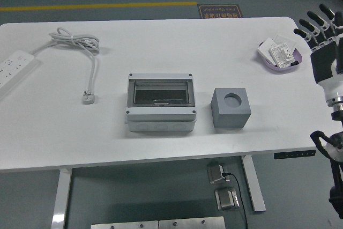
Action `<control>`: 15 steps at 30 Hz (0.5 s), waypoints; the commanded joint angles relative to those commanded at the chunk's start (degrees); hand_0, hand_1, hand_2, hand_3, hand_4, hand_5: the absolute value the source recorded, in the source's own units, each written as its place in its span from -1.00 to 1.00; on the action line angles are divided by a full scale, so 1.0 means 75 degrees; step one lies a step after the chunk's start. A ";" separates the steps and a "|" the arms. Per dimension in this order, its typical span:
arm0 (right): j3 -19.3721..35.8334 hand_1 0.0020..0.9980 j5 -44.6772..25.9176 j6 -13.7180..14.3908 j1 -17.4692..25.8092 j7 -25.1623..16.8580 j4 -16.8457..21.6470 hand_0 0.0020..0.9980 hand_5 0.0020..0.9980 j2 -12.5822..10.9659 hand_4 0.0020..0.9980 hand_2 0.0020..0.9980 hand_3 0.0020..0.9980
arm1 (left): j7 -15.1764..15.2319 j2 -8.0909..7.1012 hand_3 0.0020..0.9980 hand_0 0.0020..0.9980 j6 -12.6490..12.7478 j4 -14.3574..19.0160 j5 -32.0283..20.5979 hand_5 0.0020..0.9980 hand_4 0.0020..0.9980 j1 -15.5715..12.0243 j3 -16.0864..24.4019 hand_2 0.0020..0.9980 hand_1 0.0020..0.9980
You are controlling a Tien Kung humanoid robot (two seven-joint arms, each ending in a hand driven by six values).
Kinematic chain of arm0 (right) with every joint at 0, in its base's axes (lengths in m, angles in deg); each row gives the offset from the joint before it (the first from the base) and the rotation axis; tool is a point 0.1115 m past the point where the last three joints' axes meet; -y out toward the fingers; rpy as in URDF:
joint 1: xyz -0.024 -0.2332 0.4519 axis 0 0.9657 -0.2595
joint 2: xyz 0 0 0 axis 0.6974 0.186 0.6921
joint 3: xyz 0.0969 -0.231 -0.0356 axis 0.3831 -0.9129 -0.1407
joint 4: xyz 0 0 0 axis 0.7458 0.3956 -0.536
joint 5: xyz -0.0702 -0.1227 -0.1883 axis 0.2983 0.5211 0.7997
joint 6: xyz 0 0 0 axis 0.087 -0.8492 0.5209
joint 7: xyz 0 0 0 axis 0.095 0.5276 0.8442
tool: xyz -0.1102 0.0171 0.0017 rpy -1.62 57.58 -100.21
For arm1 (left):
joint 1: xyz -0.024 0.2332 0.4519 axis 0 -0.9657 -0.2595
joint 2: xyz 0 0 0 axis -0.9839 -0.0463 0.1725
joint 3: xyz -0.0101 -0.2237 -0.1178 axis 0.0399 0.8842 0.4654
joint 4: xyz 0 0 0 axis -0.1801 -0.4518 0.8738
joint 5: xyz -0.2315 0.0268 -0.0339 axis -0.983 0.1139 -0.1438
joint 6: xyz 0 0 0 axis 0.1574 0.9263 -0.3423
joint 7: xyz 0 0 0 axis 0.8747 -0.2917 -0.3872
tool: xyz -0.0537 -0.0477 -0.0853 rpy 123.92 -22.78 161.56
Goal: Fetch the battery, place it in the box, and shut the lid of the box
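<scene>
A: What sits at the left of the bench (161,41)?

B: A white power strip (13,67) at the edge, its cord (80,44) coiled and running down to a plug (87,97).

A: And the middle?

B: The box (161,103), grey, its clear lid lying flat on top. Just beside it on the right stands a grey cube (231,108) with a round hole in its top.

A: Where is the battery?

B: I cannot pick it out for certain. A purple tray (281,56) at the far right holds small white items.

A: The robot hand?

B: The right robot hand (320,28) is raised at the right edge near the tray, fingers spread, holding nothing.
</scene>
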 joint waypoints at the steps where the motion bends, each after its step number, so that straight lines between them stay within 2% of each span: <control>1: -0.0038 0.34 -0.0139 -0.0099 -0.0012 0.0025 0.0001 0.28 0.51 -0.0002 0.81 0.43 0.53 | -0.0007 0.0013 0.28 0.17 -0.0003 0.0000 0.0014 -0.55 0.44 0.0003 -0.0009 -0.08 -0.20; 2: -0.0073 0.40 -0.0235 -0.0183 -0.0021 0.0050 0.0004 0.34 0.48 -0.0007 0.87 0.46 0.53 | -0.0015 0.0025 0.28 0.18 -0.0007 0.0000 0.0038 -0.56 0.44 0.0009 -0.0011 0.06 -0.20; 7: -0.0229 0.40 -0.0457 -0.0606 -0.0049 0.0211 0.0004 0.34 0.48 -0.0017 0.87 0.46 0.53 | -0.0031 0.0075 0.28 0.18 -0.0028 0.0000 0.0163 -0.56 0.44 0.0048 -0.0025 0.06 -0.20; 8: -0.0242 0.46 -0.0475 -0.0671 -0.0048 0.0243 -0.0002 0.53 0.69 -0.0017 0.97 0.46 0.70 | -0.0026 0.0080 0.27 0.18 -0.0027 0.0000 0.0169 -0.55 0.44 0.0058 -0.0029 0.13 -0.14; 13: -0.0258 0.46 -0.0414 -0.0918 -0.0008 0.0375 -0.0027 0.53 0.69 -0.0037 0.97 0.46 0.70 | 0.0098 0.0105 0.27 0.18 0.0030 0.0000 0.0015 -0.55 0.44 0.0112 -0.0223 0.13 -0.14; 14: -0.0252 0.44 -0.0336 -0.0944 0.0002 0.0383 -0.0008 0.63 0.79 -0.0043 0.99 0.40 0.73 | 0.0152 0.0120 0.28 0.18 0.0104 0.0000 0.0023 -0.55 0.44 0.0117 -0.0227 0.16 0.02; 15: -0.0252 0.44 -0.0279 -0.0967 0.0007 0.0391 0.0008 0.63 0.79 -0.0047 0.99 0.40 0.73 | 0.0196 0.0132 0.28 0.18 0.0173 0.0000 0.0032 -0.55 0.44 0.0118 -0.0226 0.16 0.02</control>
